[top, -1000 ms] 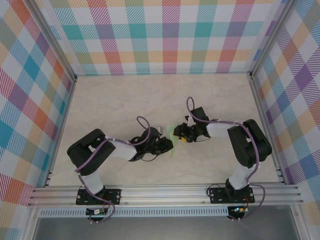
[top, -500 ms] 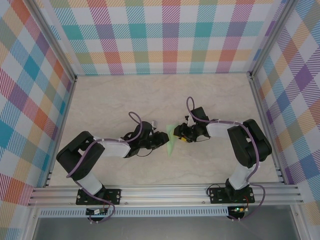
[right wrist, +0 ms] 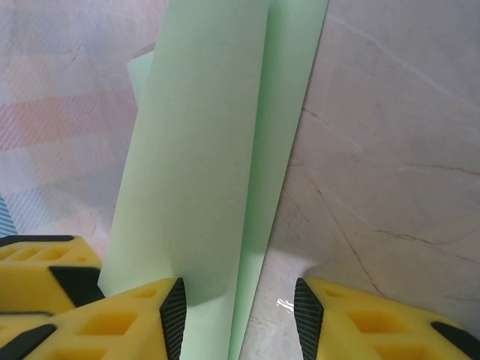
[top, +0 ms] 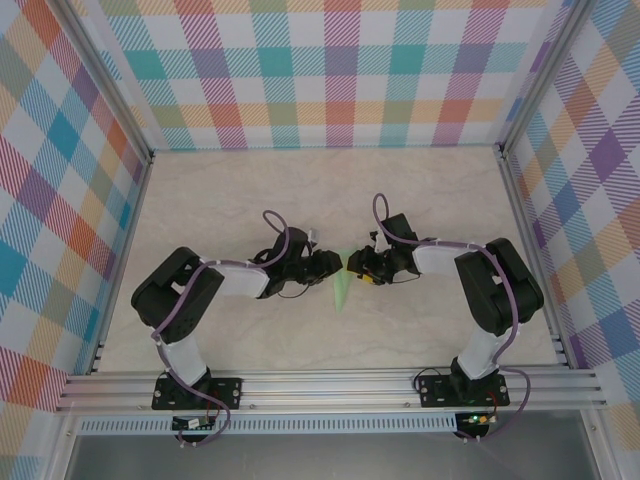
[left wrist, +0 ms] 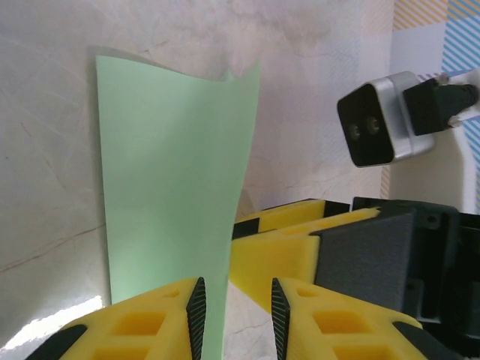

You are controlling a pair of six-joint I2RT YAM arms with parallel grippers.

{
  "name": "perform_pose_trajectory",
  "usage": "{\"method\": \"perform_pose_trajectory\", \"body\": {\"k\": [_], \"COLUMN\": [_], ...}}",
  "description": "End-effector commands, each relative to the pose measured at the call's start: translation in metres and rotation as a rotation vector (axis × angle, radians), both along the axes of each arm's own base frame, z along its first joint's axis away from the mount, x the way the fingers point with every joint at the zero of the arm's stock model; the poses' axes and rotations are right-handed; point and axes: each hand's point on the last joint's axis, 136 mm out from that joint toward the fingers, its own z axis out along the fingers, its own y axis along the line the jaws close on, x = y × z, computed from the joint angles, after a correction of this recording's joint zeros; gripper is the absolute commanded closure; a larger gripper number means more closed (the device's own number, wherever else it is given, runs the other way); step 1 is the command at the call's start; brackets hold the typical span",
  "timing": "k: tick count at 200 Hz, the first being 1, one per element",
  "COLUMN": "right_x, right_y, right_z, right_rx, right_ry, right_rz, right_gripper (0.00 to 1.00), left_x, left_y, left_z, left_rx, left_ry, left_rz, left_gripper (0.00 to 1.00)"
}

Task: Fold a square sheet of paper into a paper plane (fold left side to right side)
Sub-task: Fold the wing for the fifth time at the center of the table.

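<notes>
The square sheet of paper is now a narrow pale green pointed piece, the paper plane, lying mid-table with its tip toward the near edge. My left gripper and right gripper face each other at its far end, almost touching. In the left wrist view the paper runs along the left pad, and my left gripper is open with bare table in the gap. In the right wrist view a raised flap of the paper leans by the left pad, and my right gripper is open, not clamping it.
The marble-look table is boxed in by checked walls at the back and sides. An aluminium rail runs along the near edge. The right arm's yellow fingers and wrist camera sit just right of my left jaws.
My left gripper has opened and shifted toward the far side, uncovering the paper's pointed near end. The right arm has stayed put.
</notes>
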Motion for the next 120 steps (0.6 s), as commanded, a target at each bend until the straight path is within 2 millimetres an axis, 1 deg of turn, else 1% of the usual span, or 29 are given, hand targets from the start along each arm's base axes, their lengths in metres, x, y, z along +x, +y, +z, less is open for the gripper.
{"method": "perform_pose_trajectory", "body": {"k": [1, 21, 39, 54, 65, 82, 99, 120], "right_x": [-0.015, -0.015, -0.015, -0.015, -0.014, -0.01, -0.004, 0.008], "right_y": [-0.006, -0.006, -0.006, -0.005, -0.004, -0.002, -0.001, -0.008], "right_z": [-0.024, -0.024, -0.024, -0.023, -0.019, -0.007, 0.011, 0.034], "right_rx": [-0.071, -0.07, -0.069, -0.068, -0.062, -0.047, -0.037, -0.023], "right_ry": [0.069, 0.068, 0.07, 0.067, 0.057, 0.023, -0.022, -0.072], "right_rz": [0.014, 0.016, 0.016, 0.018, 0.021, 0.034, 0.048, 0.022], "right_gripper": [0.54, 0.54, 0.54, 0.54, 0.54, 0.53, 0.51, 0.48], "left_x": [0.009, 0.011, 0.012, 0.014, 0.014, 0.016, 0.017, 0.019], "left_y": [-0.003, -0.007, -0.008, -0.007, -0.005, 0.0, 0.004, 0.007], "left_z": [0.001, -0.001, -0.002, -0.004, -0.006, -0.008, -0.01, -0.009], "left_rx": [-0.005, -0.012, -0.013, -0.004, 0.013, 0.035, 0.049, 0.054], "left_ry": [-0.013, -0.01, -0.012, -0.013, -0.014, -0.019, -0.026, -0.04], "left_rz": [-0.019, -0.03, -0.032, -0.028, -0.024, -0.022, -0.023, -0.031], "left_gripper": [0.68, 0.7, 0.74, 0.83, 0.92, 1.0, 1.0, 1.0]}}
